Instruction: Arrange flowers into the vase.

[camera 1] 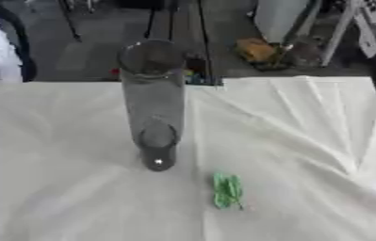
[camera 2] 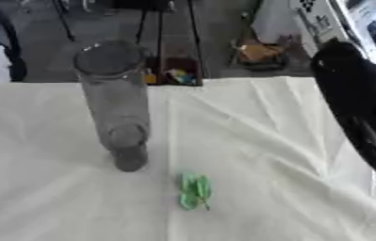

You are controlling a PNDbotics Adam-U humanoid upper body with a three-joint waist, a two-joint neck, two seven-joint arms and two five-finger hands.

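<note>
A tall clear glass vase (camera 1: pixel 154 103) stands upright on the white cloth (camera 1: pixel 59 164), left of the middle. It holds nothing that I can make out. A small sprig of green leaves (camera 1: pixel 227 190) lies flat on the cloth, near and to the right of the vase's foot and apart from it. A black stretch of my right arm (camera 2: pixel 360 117) runs down the right edge of the right eye view, well away from the vase and the leaves. My right hand shows at the top right of the right eye view.
The cloth has raised creases (camera 1: pixel 322 122) fanning across its right half. The table's far edge (camera 1: pixel 290 79) runs behind the vase, with floor and dark clutter beyond it.
</note>
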